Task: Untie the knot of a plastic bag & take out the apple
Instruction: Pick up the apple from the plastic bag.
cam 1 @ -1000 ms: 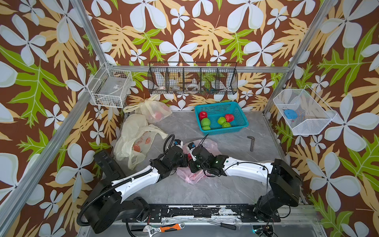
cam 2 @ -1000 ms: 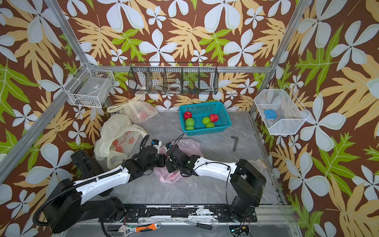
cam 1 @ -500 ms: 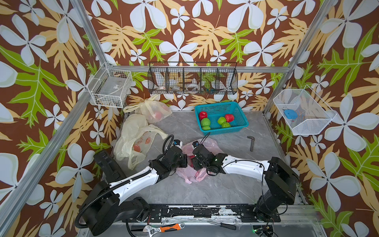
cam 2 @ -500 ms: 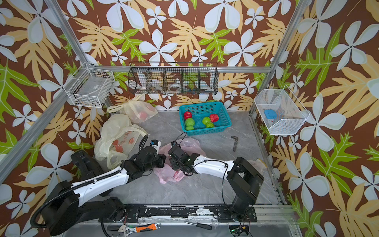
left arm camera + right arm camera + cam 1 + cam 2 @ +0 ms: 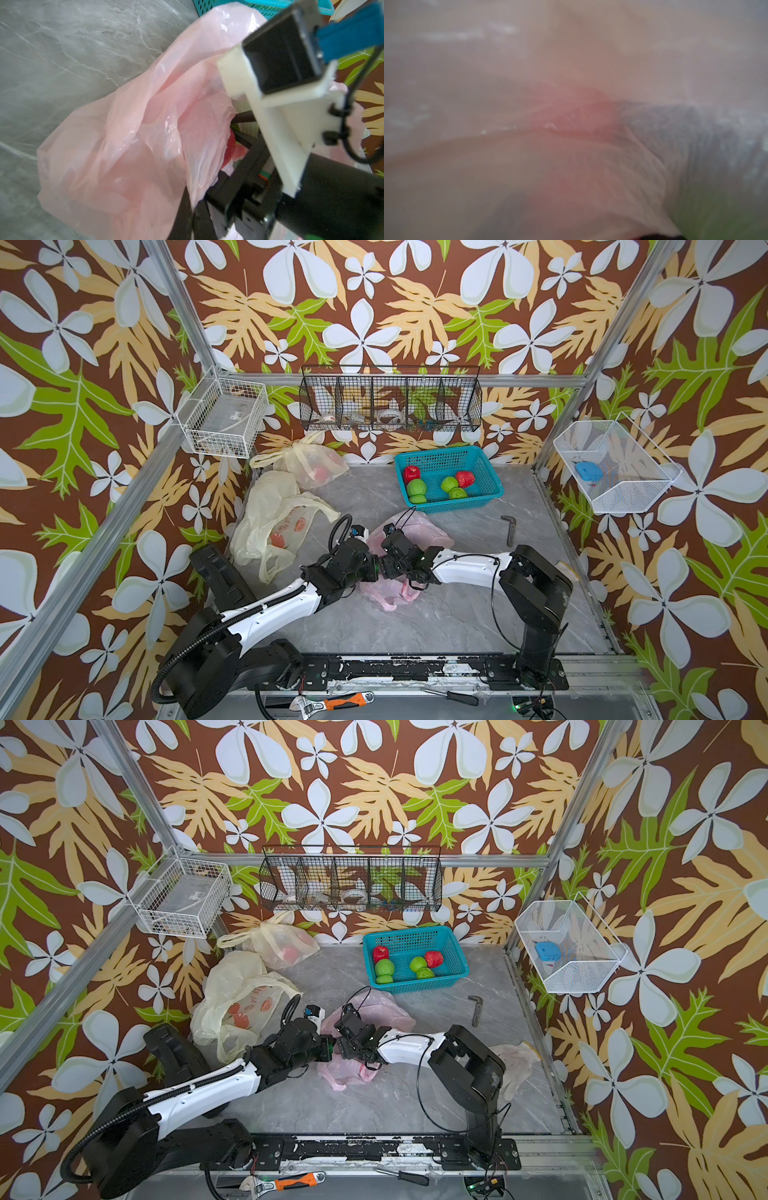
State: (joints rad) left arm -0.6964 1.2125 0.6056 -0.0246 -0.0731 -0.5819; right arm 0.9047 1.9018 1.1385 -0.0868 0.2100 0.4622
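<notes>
left gripper (image 5: 372,567) pinches the pink bag (image 5: 419,531), its film half hiding the apple (image 5: 230,149) and parted right gripper (image 5: 236,125).

walls (image 5: 374,302): brown floral paper | floor (image 5: 436,614): grey marble | posts (image 5: 183,302): aluminium

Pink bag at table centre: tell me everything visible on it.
The pink bag is thin, translucent, crinkled plastic, lying slumped on the grey table near the teal basket. Its mouth gapes; something red shows inside. The left gripper, jaws shut, seems to pinch its rim; the right gripper, jaws apart, reaches in. Film covers the right wrist view.
</notes>
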